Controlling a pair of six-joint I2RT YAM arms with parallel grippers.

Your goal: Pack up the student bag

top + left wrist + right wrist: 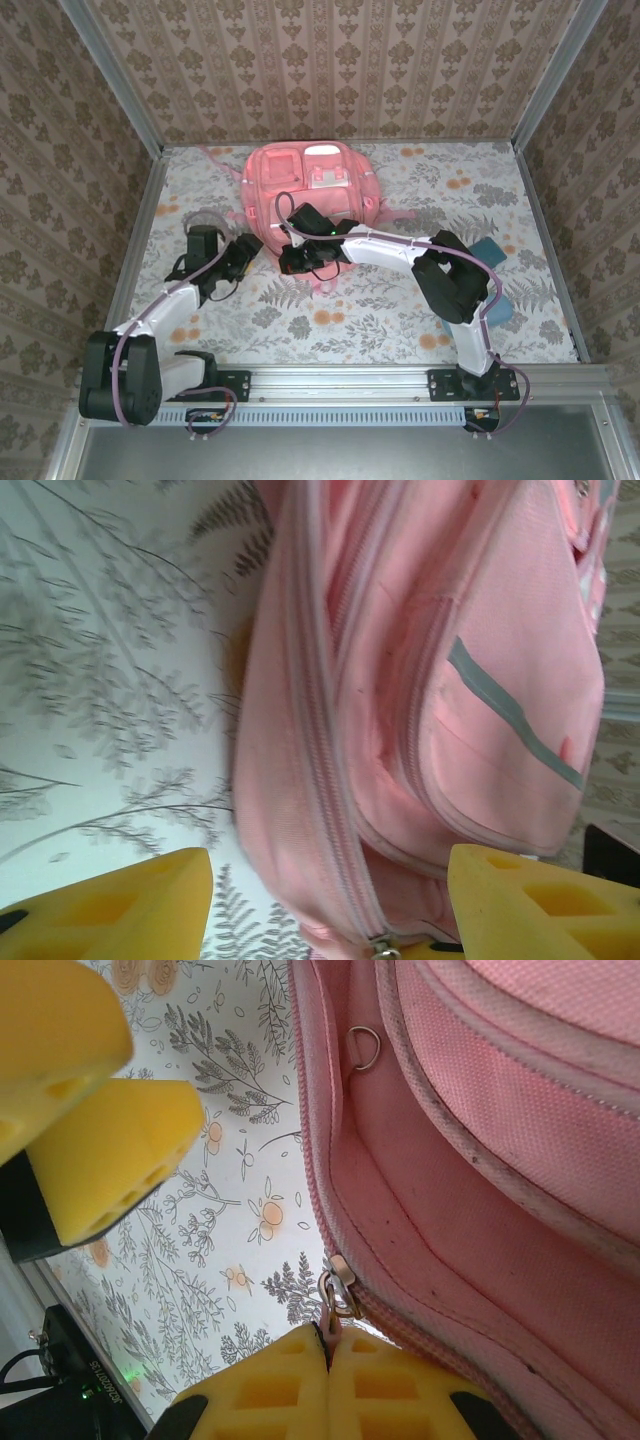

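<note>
Patterned walls (330, 70) enclose the table (400, 310) where the student bag (310, 185) lies far-centre, the right end effector (328, 1355) pinched shut on its zipper pull (338, 1295), the left end effector (330, 900) open and empty astride a corner: this looks like the unzipping step, needing a steady pull along the teeth.

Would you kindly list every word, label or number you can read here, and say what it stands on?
Nothing can be quoted with confidence.
Black housing: one line of small white characters, too small and tilted to read.
Student bag: its white patches are too blurred to show any lettering.
</note>
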